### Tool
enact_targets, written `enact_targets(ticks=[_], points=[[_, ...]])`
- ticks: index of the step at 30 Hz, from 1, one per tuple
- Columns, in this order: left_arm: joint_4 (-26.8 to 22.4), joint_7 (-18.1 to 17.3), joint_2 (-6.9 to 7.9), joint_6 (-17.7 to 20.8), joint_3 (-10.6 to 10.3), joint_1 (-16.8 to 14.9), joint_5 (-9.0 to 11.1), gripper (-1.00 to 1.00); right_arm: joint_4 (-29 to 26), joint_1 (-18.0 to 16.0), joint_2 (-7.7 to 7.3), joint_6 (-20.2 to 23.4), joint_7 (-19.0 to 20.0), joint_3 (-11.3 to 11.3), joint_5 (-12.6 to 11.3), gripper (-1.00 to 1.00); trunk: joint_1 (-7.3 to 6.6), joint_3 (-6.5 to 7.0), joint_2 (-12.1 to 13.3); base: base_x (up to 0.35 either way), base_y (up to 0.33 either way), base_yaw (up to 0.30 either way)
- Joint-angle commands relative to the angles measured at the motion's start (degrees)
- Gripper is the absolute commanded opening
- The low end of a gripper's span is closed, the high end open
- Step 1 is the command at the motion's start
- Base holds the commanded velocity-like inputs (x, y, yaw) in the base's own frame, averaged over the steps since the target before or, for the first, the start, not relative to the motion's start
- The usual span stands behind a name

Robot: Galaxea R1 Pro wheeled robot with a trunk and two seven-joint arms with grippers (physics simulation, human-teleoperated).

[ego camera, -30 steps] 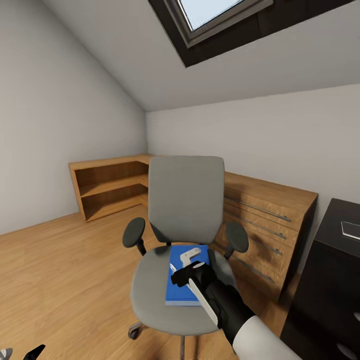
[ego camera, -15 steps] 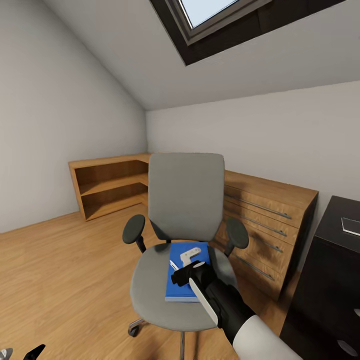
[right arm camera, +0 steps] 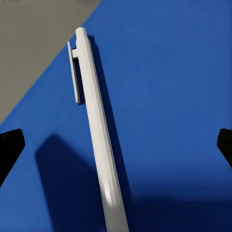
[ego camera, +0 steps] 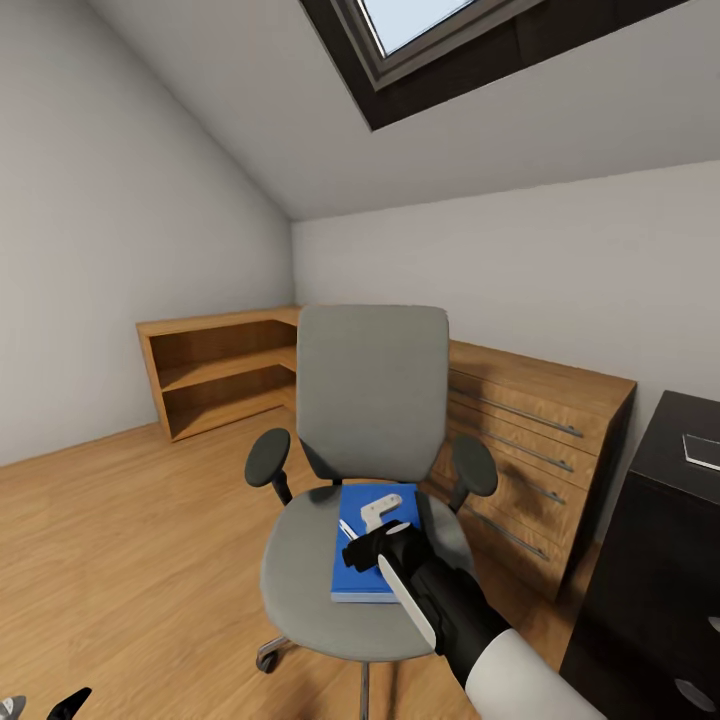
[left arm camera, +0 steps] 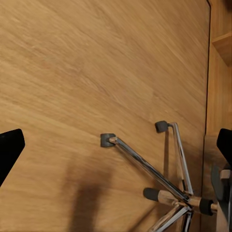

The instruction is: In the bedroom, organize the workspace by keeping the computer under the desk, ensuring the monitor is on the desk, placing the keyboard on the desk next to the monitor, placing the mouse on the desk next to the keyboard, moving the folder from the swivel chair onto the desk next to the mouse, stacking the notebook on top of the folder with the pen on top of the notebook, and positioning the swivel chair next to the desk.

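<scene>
**A:** What changed in that last second?

**B:** Little. The whole head view shifted slightly, so that was the camera, not the things. Nearest you, the left gripper [left arm camera: 116,147] hung low over the wood floor [left arm camera: 72,58] by the chair's chrome base [left arm camera: 169,188], fingers [left arm camera: 9,150] spread and empty.

**A:** And the right?

**B:** Your right gripper [right arm camera: 115,147] had stayed put over the seat. Its fingers [right arm camera: 224,145] stood wide apart, the pen [right arm camera: 96,130] lying between them, not yet pinched.

**A:** Where was the pen lying?

**B:** Flat on the folder [ego camera: 360,590], which sat unmoved on the swivel chair [ego camera: 370,400]. Neither had shifted.

**A:** Meaning for the task?

**B:** No grasp was made yet, as I judged it. The pen probably had to come off before you lifted the folder. Beyond the chair stood the wood dresser [ego camera: 540,430]. The black cabinet [ego camera: 690,500] edged in at the right, well apart from the chair.
</scene>
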Motion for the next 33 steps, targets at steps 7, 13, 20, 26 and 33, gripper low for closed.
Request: enact_targets(ticks=[7, 13, 20, 26, 33], points=[[-0.1, 0.4, -0.03, 0.3, 0.1, 0.0, 0.6, 1.0, 0.0, -0.1, -0.02, 0.2, -0.6, 0.1, -0.6, 1.0, -0.01, -0.05, 0.0, 0.0, 0.0, 0.0], [-0.1, 0.4, -0.03, 0.3, 0.1, 0.0, 0.6, 1.0, 0.0, -0.1, -0.02, 0.4, -0.6, 0.1, -0.6, 1.0, 0.65, -0.59, -1.2, 0.0, 0.0, 0.0], [-0.1, 0.3, -0.03, 0.3, 0.1, 0.0, 0.7, 1.0, 0.0, -0.3, -0.02, 1.8, -0.6, 0.1, -0.6, 1.0, 0.65, -0.59, -1.2, 0.0, 0.0, 0.0], [-0.1, 0.3, -0.03, 0.3, 0.1, 0.0, 0.7, 1.0, 0.0, -0.4, -0.02, 2.0, -0.6, -0.3, -0.6, -1.0, 0.65, -0.59, -1.2, 0.0, 0.0, 0.0], [-0.1, 0.3, -0.03, 0.3, 0.1, 0.0, 0.7, 1.0, 0.0, -0.4, -0.02, 2.1, -0.7, -0.4, -0.6, -1.0, 0.65, -0.59, -1.2, 0.0, 0.0, 0.0]])
